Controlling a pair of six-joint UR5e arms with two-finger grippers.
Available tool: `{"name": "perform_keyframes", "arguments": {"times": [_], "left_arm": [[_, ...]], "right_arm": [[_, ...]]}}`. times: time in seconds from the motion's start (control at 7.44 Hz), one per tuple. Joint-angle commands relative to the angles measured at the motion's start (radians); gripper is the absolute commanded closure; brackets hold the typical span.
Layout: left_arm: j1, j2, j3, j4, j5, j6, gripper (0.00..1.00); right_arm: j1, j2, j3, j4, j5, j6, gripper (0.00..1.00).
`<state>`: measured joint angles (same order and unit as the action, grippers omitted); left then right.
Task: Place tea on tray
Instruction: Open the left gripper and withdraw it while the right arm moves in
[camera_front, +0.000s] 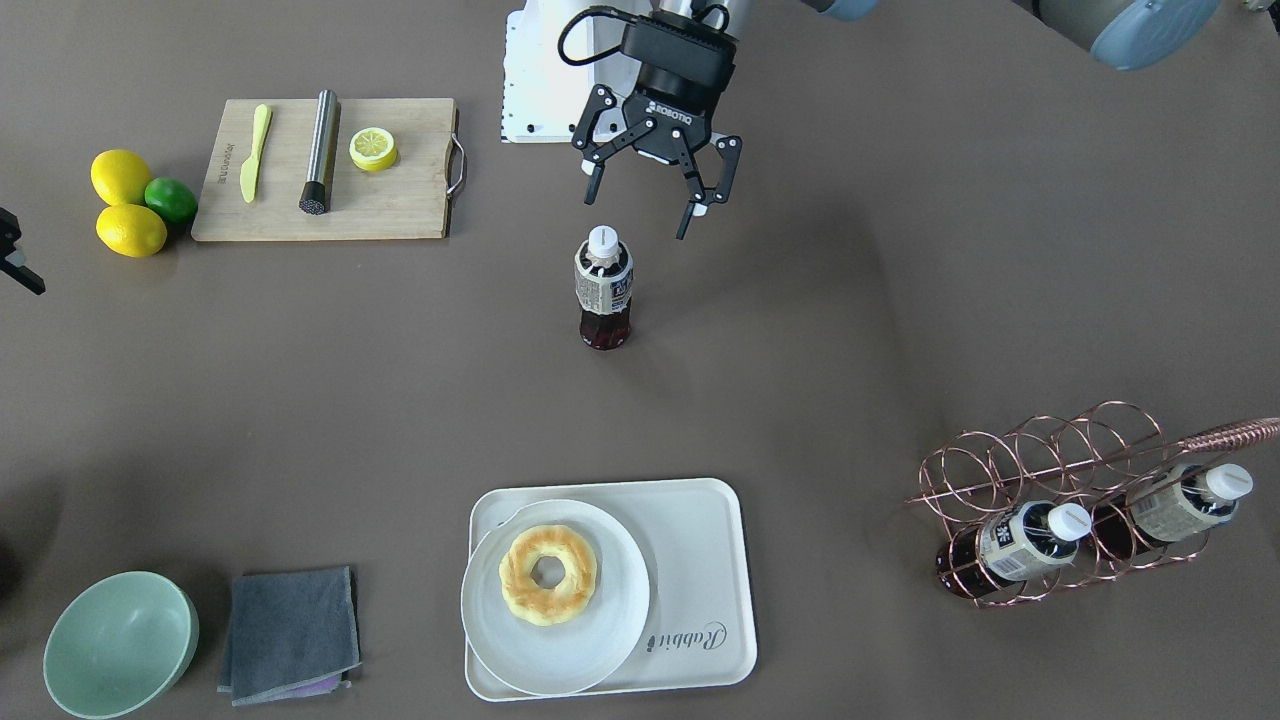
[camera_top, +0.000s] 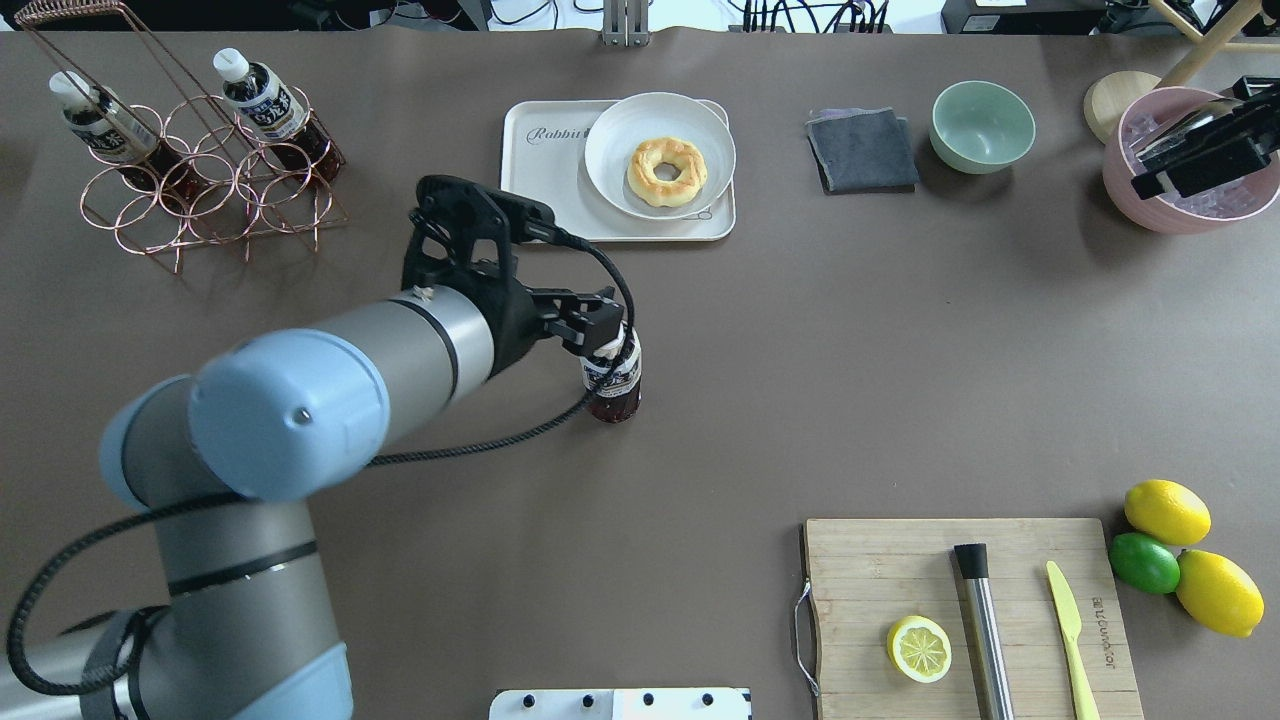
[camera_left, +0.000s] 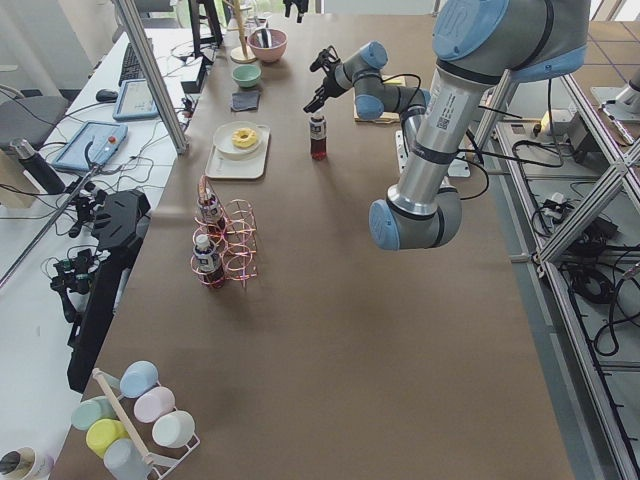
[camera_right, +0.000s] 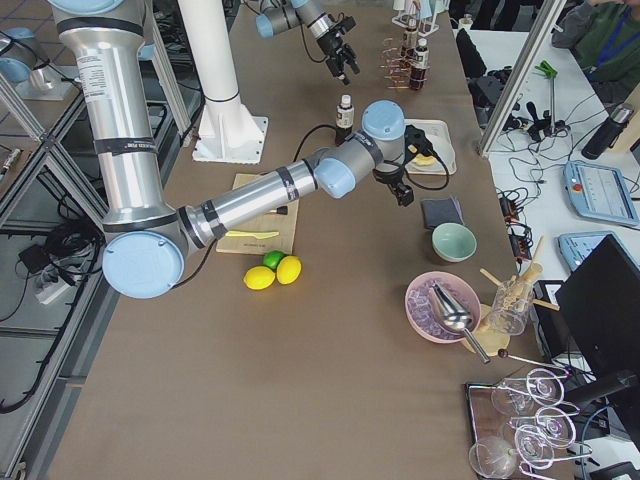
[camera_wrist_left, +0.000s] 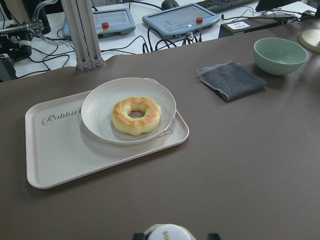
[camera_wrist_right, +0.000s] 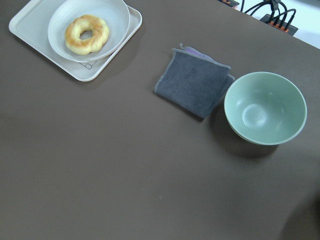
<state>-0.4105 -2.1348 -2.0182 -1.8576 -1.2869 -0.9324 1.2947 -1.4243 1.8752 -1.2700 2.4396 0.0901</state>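
The small tea bottle is clear glossy plastic with a smooth white cap and a matt beige label; the cream-white rectangular tray looks like smooth, matt plastic. The copper-coloured wire rack is shiny metal, the pale cutting board grained bare wood, the folded dark grey cloth coarse-woven, and the brown table cover matt.

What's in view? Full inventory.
small brown plastic tea bottles with white caps: 3; one standing mid-table, two in rack
copper wire rack: 1, robot's left end
cream rectangular tray: 1, far edge
round white plate: 1, on tray
golden ring doughnut: 1, on plate
folded grey cloth: 1, beside tray
pale green bowl: 1, beside cloth
wooden cutting board: 1, near right
halved lemon, steel muddler, yellow-green plastic knife: 1 each, on board
whole yellow lemons: 2, green lime: 1, beside board
pink bowl: 1, far right
left pincer: open, at standing bottle's cap
right pincer: raised, right side, open
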Motion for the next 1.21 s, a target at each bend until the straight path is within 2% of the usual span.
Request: {"name": "perform_keyframes", "arguments": {"times": [0.0,0.27,0.67,0.81,0.94,1.08], "left_arm": [[-0.247,0.134,-0.043,0.003,-0.362,0.056,0.01],[-0.481,0.287,-0.054,-0.002,-0.678,0.127,0.00],[-0.718,0.560,-0.053,-0.003,-0.989,0.410,0.00],[-0.761,0.619,-0.044,-0.003,-1.050,0.434,0.00],[-0.783,0.653,-0.034,-0.003,-1.058,0.458,0.00],[-0.821,0.682,-0.005,-0.002,-1.059,0.560,0.00]], "right_arm": [[-0.102,0.099,0.004,0.099,-0.025,0.263,0.00],[-0.251,0.160,0.082,0.126,-0.156,0.486,0.00],[-0.490,0.276,0.131,0.115,-0.414,0.699,0.00],[-0.564,0.310,0.130,0.110,-0.510,0.741,0.00],[-0.628,0.355,0.128,0.078,-0.599,0.776,0.00],[-0.699,0.413,0.128,-0.005,-0.707,0.787,0.00]]}}
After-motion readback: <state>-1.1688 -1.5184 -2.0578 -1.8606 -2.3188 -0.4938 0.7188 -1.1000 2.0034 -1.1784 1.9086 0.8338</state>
